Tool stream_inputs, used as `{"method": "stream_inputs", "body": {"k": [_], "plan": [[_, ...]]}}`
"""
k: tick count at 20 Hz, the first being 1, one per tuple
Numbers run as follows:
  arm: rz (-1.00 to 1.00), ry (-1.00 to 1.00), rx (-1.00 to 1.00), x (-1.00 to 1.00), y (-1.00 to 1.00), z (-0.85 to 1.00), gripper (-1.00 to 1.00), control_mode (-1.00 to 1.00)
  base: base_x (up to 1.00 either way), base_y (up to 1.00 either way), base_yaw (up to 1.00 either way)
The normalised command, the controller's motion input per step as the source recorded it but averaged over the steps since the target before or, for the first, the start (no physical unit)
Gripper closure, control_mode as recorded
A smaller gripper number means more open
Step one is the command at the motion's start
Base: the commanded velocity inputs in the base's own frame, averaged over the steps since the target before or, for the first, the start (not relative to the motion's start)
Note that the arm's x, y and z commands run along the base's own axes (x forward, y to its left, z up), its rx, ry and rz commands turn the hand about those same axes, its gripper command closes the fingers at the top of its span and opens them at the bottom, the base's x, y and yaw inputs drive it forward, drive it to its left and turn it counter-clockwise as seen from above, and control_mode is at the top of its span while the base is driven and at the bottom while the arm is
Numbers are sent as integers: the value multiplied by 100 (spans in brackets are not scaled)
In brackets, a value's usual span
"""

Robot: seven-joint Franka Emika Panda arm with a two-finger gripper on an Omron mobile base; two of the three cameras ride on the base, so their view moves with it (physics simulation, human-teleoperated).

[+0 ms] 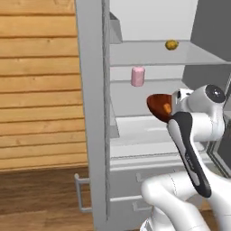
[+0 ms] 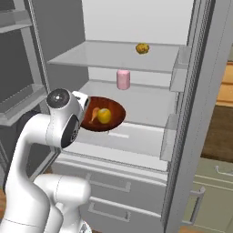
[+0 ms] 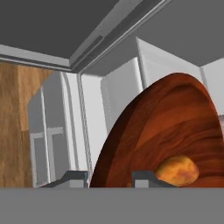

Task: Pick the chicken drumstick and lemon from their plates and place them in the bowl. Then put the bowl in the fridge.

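Bowl (image 2: 113, 119): holds lemon (image 2: 104, 115) and chicken drumstick (image 2: 94, 114); hand (image 3: 109, 177) clamped on its rim, carried at open fridge (image 2: 136, 136), above a lower shelf. Upper shelves: pink cup (image 2: 123, 79), golden lumpy fruit (image 2: 142, 48).

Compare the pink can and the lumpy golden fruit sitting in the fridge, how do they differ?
The pink can is a smooth upright cylinder; the golden fruit is a lumpy roundish ball. The pink can is pale pink, the golden fruit dull yellow-brown. The pink can stands on the middle shelf, the golden fruit one shelf higher. The can looks taller than the fruit. Both sit toward the back of the open fridge.
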Motion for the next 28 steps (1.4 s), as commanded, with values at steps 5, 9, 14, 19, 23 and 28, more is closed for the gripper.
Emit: {"method": "stream_inputs", "body": {"k": [5,9,14,19,23,28], "plan": [[0,0,0,0,0,0,100,100,14,-15,16],[0,0,0,0,0,0,100,100,32,-8,-24],[0,0,0,0,0,0,100,100,38,2,-29],[0,0,0,0,0,0,100,100,22,0,-13],[0,0,0,0,0,0,100,100,48,0,-6],[0,0,0,0,0,0,100,100,51,0,0]]}}
